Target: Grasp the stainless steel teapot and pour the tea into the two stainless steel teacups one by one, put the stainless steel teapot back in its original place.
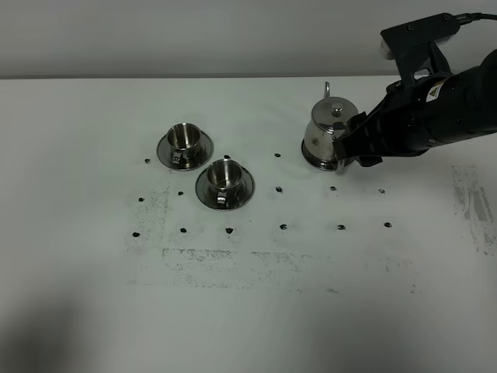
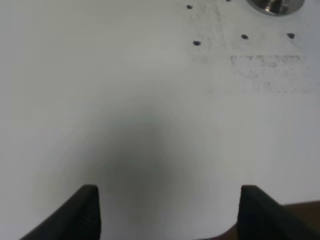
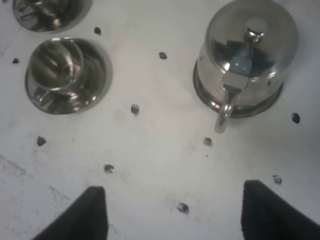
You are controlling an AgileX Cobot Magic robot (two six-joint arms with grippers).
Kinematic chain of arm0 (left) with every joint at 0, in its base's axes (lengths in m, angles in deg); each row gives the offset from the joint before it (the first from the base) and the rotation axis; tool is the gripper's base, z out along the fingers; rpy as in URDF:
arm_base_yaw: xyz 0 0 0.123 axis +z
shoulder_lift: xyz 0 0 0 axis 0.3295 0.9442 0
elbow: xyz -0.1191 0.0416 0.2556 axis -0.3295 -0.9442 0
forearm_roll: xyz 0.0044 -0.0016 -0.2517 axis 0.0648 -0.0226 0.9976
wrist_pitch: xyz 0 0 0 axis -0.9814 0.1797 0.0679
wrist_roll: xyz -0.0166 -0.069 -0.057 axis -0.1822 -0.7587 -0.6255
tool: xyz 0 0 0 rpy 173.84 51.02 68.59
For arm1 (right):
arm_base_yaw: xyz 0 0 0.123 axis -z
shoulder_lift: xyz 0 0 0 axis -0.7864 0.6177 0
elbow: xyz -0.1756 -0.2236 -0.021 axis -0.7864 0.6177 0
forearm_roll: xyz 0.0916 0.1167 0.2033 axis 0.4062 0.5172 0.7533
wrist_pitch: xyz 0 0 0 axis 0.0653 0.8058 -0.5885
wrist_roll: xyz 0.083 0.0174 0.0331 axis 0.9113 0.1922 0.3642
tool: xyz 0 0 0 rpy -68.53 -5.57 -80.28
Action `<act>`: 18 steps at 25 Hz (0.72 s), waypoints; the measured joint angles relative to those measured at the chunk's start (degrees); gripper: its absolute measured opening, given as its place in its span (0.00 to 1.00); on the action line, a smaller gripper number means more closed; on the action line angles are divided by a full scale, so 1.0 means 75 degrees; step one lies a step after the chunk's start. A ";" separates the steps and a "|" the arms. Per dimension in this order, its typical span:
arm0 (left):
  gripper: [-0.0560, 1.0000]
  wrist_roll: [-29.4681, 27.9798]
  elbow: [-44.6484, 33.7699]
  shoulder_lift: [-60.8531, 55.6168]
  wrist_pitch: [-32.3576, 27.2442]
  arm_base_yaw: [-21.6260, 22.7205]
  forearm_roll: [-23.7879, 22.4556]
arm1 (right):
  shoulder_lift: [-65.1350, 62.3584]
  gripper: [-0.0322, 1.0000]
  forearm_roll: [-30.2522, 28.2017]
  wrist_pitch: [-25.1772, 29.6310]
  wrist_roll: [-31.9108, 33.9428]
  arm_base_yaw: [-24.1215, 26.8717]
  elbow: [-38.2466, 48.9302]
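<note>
Both jaws of the right hand stand wide, holding nothing.

The stainless steel teapot stands right of centre on the table. Left of it, the upper teacup and the lower teacup each sit on a saucer, their saucers nearly touching. The right gripper is just right of the teapot.
</note>
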 joint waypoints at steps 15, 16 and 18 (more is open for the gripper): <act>0.58 0.0213 -0.0477 -0.1560 -0.0099 0.0017 -0.0223 | 0.1007 0.57 -0.0074 -0.0126 0.0039 -0.0812 0.0000; 0.58 0.0227 -0.0477 -0.1592 -0.0099 0.0093 -0.0223 | 0.1071 0.57 -0.0074 -0.0160 0.0044 -0.0815 0.0000; 0.58 0.0227 -0.0477 -0.1685 -0.0099 0.0384 -0.0223 | 0.1183 0.57 -0.0074 -0.0204 0.0044 -0.0815 0.0000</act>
